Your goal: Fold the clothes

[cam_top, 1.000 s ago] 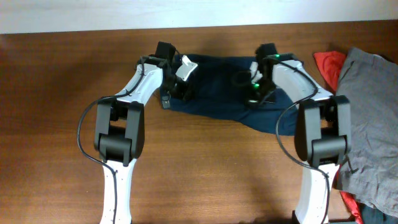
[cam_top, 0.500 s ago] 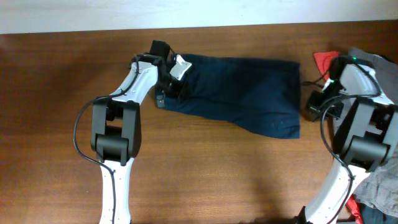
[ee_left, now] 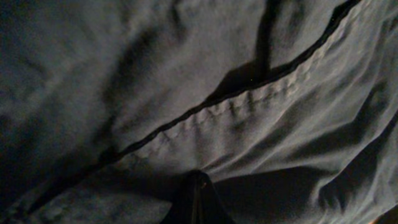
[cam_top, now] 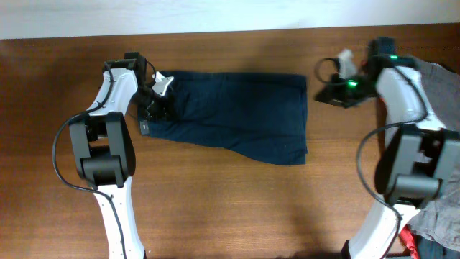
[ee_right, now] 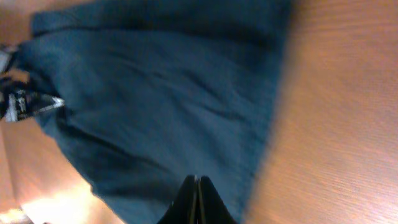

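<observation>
The dark navy shorts lie spread flat on the brown table, wider at the right. My left gripper is at their left edge and shut on the fabric. The left wrist view shows its closed fingertips pressed into folds of the shorts beside a seam. My right gripper hangs above the table just right of the shorts' upper right corner, shut and empty. In the right wrist view its closed fingers are raised over the shorts.
A grey garment lies at the table's right edge behind the right arm. A bit of red cloth shows at the lower right. Bare wood spans the front and far left of the table.
My left gripper has dragged the shorts leftwards and they now lie flatter. My right gripper let go of them, swung out to the right, then came back near their upper right corner.
</observation>
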`<control>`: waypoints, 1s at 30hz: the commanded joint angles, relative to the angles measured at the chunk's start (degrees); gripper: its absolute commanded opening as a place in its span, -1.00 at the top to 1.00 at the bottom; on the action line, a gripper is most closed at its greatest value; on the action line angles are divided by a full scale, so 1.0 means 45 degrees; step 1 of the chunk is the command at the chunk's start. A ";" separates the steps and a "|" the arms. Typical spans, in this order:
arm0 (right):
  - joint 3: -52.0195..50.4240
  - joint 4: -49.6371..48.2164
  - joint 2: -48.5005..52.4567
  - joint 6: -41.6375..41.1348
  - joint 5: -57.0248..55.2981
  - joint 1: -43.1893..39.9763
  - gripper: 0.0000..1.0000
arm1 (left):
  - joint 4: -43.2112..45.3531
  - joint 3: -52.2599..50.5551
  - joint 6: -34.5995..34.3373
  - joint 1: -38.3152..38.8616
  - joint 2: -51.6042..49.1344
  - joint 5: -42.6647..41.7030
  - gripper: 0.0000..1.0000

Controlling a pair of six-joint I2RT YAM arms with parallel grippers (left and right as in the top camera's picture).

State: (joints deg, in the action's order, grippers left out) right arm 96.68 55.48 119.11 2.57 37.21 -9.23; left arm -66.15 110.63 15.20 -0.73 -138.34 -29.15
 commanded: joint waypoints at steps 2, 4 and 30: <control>0.0068 -0.2016 0.0287 -0.1418 -0.0044 0.2754 0.92 | -0.0432 -0.0087 -0.0073 0.0282 -0.0015 0.1841 0.99; 0.0063 -0.2880 0.0568 -0.1846 -0.0719 0.3711 0.92 | -0.0442 -0.0087 -0.0039 0.0330 -0.0015 0.1875 0.99; 0.0073 -0.5372 0.3755 -0.3298 -0.5328 0.1564 0.92 | -0.0593 -0.0087 -0.0029 0.0379 -0.0015 0.2919 0.99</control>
State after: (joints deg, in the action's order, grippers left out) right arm 98.63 27.14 134.10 -12.19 21.08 5.04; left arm -68.12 111.02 15.20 1.54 -137.73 -22.22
